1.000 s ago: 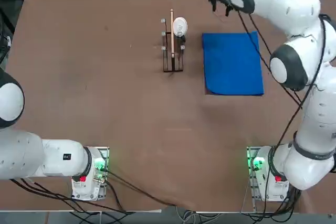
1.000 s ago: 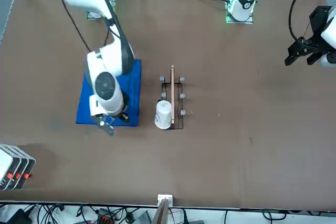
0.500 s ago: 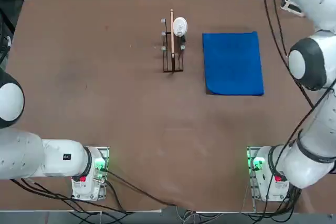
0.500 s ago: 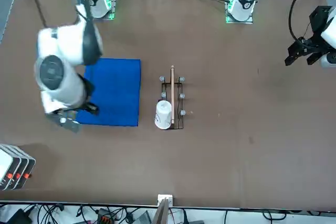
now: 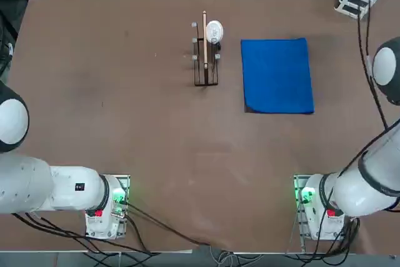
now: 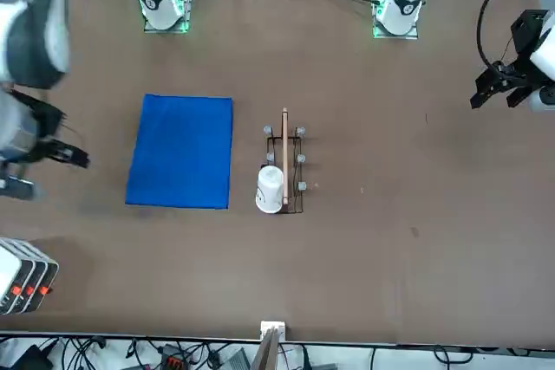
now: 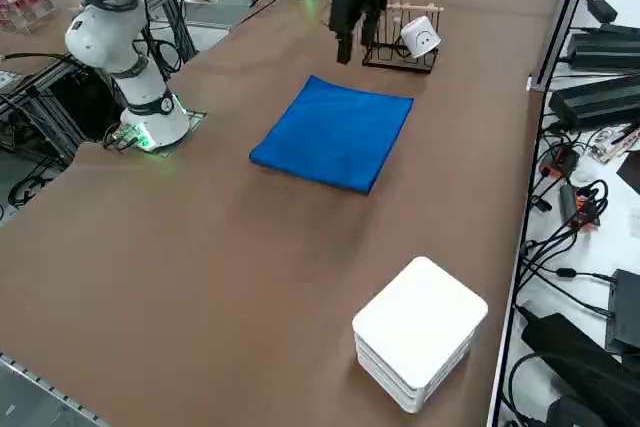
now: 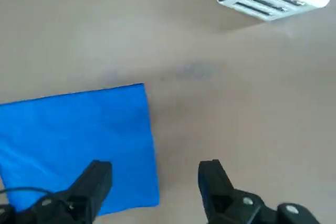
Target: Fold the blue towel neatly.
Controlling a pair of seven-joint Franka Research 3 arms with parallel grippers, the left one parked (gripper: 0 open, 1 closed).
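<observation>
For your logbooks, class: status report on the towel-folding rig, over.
Right gripper open, empty, raised clear of the table. Blue towel lies folded flat beside the wooden rack. Nothing on the towel; white box sits apart.

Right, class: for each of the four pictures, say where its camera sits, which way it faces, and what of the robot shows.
Top: overhead, looking down; both arm bases, blue towel.
Front: across the table, facing the robot; right arm at picture's left, wooden rack.
Right side: raised, looking diagonally down; white box.
Right wrist: on the arm, looking down; right gripper open above the towel's edge.
All four share the towel.
</observation>
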